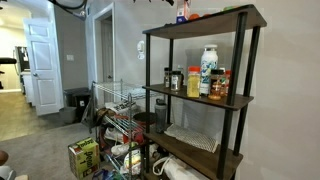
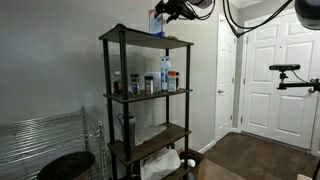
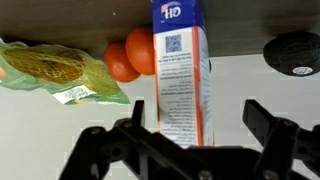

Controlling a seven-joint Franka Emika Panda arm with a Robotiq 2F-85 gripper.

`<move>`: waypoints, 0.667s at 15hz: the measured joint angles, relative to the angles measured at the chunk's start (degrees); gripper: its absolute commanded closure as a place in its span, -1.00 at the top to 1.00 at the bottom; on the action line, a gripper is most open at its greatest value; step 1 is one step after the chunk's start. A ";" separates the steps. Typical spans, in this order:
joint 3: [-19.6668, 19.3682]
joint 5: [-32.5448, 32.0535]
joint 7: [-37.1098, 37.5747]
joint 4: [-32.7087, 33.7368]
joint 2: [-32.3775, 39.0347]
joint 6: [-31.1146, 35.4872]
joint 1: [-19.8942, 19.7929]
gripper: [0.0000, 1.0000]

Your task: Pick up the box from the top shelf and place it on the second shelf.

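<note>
- The hand (image 3: 196,128) was seen along the bottom edge of the wrist view. Its jaws were spread as wide as they go and nothing was gripped.
- Its dark fingers (image 3: 268,128) were set on either side of the box (image 3: 181,70). The box stood in the middle of that frame, close against the lower-left finger and clear of the lower-right one.
- The step in hand was judged to be the closing on the box. For a sound grip, the hand would best be centred first so that both pads meet the carton's sides together. It would then be closed gently, since thin card can be crushed or tipped, and raised straight up before being carried away.
- The box's long axis ran from top to bottom of the wrist frame. The blue end was at the upper edge, and the white printed face with its square code was turned to the camera.
- In an exterior view the box was seen upright on the top shelf (image 2: 130,38), at the upper middle of the frame.
- Just beyond the box, at upper left of the wrist view, two red-orange fruits (image 3: 130,55) and a clear bag (image 3: 55,70) were seen.
- Farther down, the second shelf (image 2: 125,97) was crowded with jars (image 2: 148,84), so a bare gap would have to be chosen.
</note>
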 measured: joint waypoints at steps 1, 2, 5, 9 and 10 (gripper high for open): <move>0.00 0.00 0.00 1.04 0.96 -0.16 0.00 1.00; 0.00 0.00 0.00 2.14 1.96 -0.39 -0.03 1.00; 0.00 0.00 0.00 5.37 4.94 -0.99 -0.19 1.00; 0.00 0.00 0.00 8.76 7.61 -2.28 -0.29 1.00; 0.00 0.00 0.00 9.36 7.95 -2.68 -0.32 0.97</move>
